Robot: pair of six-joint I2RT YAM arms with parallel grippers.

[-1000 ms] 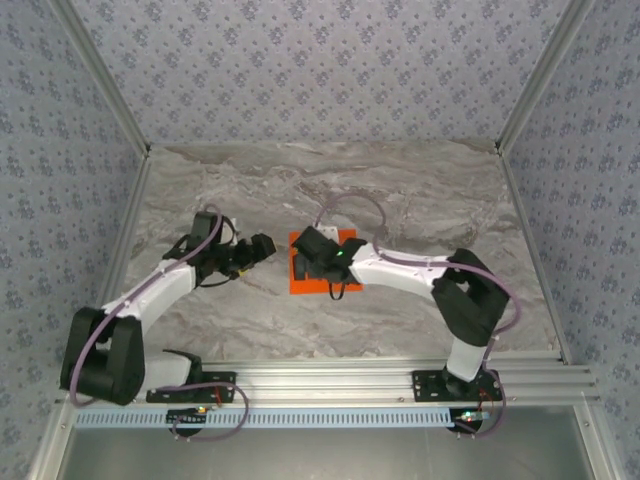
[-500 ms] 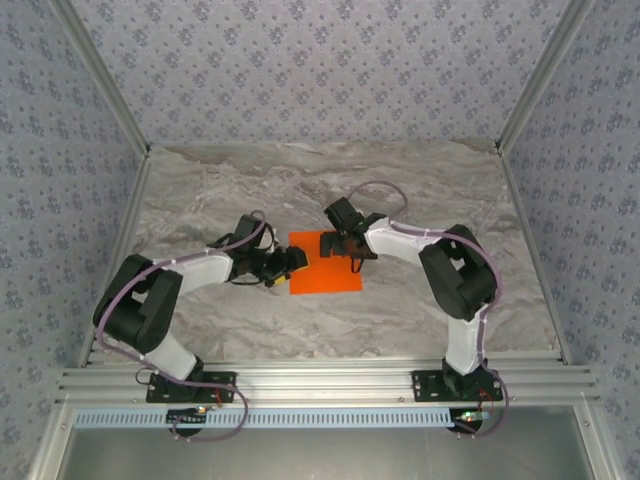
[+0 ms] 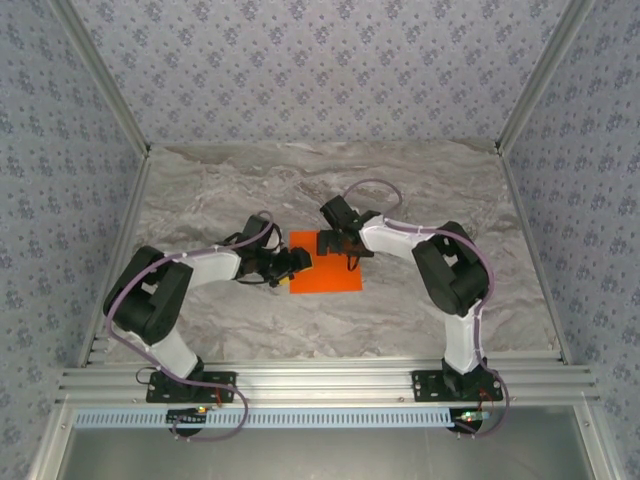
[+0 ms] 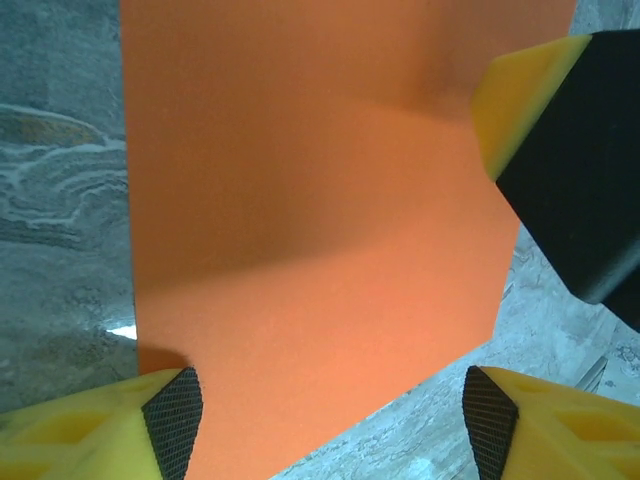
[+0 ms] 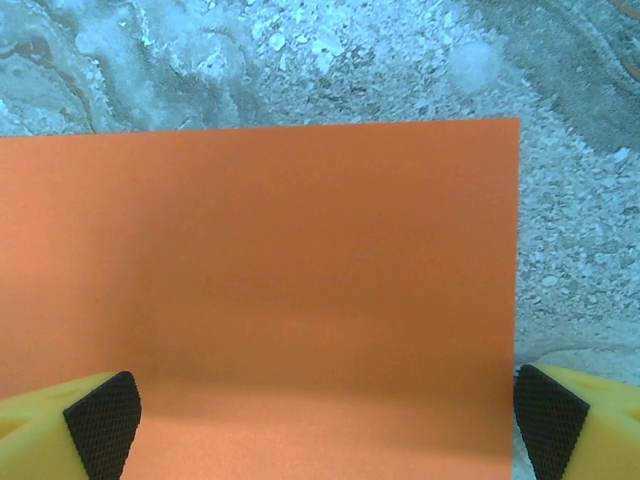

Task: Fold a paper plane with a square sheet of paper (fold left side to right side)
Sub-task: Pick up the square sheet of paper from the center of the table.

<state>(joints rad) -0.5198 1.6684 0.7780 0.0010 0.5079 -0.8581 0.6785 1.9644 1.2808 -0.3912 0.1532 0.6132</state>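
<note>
The square sheet of paper (image 3: 326, 270) is bright orange and lies flat and uncreased on the marble table (image 3: 430, 190). A paper plane is out of view. My left gripper (image 3: 298, 261) sits low at the sheet's left edge, open. In the left wrist view its pads (image 4: 172, 420) straddle a corner of the sheet (image 4: 310, 230). My right gripper (image 3: 343, 243) is at the sheet's far edge, open wide. In the right wrist view its fingertips (image 5: 100, 425) stand either side of the sheet's edge. Neither gripper holds anything.
One yellow-and-black finger of the right gripper (image 4: 560, 140) reaches into the left wrist view over the sheet's far side. Aluminium rails (image 3: 320, 380) run along the near edge, and patterned walls close in the table on three sides.
The left arm swung in to the sheet's left edge and its jaws narrowed slightly. The right gripper pulled back from over the sheet to its far edge.
</note>
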